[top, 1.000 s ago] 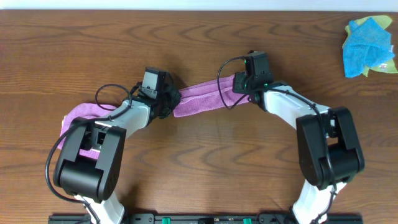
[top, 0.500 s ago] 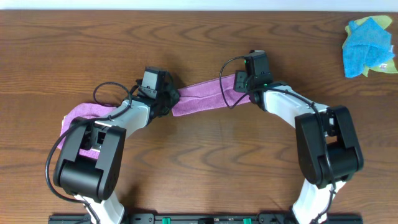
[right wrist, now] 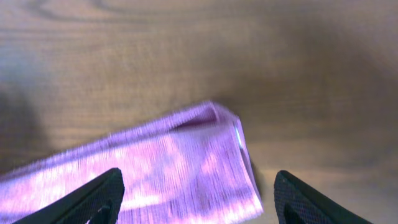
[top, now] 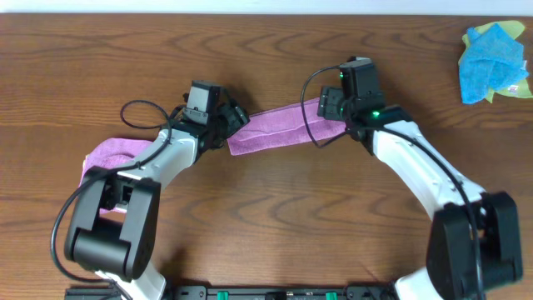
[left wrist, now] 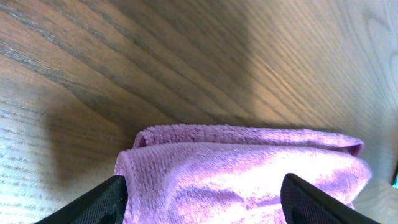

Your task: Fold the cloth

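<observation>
We note the cloth (top: 271, 131) lying bunched in a strip on the desk (top: 266, 217). Left jaws stand open over it toward 9 o'clock, right jaws open over its 3 o'clock end.

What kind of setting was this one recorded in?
Probably a robotics lab workbench rather than a home. A left arm and a right arm rise from a rail at the edge of a wooden table. On it lie only two purple cloths, a crumpled blue cloth and a yellow-green one.
</observation>
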`<action>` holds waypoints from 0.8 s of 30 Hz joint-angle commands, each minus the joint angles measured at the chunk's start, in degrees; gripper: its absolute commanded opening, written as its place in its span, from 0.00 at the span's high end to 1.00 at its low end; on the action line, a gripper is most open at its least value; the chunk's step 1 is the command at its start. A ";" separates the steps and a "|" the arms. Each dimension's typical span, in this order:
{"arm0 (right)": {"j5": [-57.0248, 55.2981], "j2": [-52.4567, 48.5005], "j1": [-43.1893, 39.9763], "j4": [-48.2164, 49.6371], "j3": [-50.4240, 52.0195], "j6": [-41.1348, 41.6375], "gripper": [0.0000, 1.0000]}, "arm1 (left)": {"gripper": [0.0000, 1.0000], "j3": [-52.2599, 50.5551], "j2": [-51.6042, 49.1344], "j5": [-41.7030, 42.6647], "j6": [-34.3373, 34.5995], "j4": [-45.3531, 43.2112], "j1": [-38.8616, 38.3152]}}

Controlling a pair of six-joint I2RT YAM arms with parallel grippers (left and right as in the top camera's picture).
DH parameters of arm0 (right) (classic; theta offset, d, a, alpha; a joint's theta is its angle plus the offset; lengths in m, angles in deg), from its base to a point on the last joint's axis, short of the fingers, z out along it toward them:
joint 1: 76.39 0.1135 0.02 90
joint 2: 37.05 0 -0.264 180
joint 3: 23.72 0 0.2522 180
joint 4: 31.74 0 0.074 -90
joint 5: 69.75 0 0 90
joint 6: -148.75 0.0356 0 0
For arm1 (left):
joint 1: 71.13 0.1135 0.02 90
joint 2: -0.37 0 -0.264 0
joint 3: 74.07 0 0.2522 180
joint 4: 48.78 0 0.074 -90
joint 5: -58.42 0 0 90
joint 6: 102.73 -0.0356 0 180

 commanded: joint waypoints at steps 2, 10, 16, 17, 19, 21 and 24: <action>-0.74 2.91 0.74 -5.35 -0.66 5.35 0.23 | 0.23 1.53 3.13 0.02 -3.02 2.91 0.28; 4.48 4.07 0.74 -15.78 -0.66 12.85 0.20 | 0.92 1.55 4.61 6.16 -5.55 7.56 0.28; 7.82 4.07 0.61 -18.27 -0.66 19.52 0.13 | 0.94 1.55 4.61 5.55 -6.93 8.22 0.11; 8.76 4.07 0.50 -18.29 -0.66 20.63 0.13 | 0.94 1.55 4.59 5.27 -7.39 8.22 0.11; 9.62 4.07 0.15 -18.45 -0.66 22.62 0.13 | 0.94 1.55 4.59 3.93 -8.15 8.26 0.07; 9.99 4.07 -0.31 -18.43 -0.66 23.69 0.12 | 0.94 1.55 4.57 2.49 -9.05 8.22 -0.11; 9.94 4.04 -1.20 -18.34 -0.63 24.26 0.11 | 0.94 1.55 4.44 -1.09 -10.34 8.04 -1.09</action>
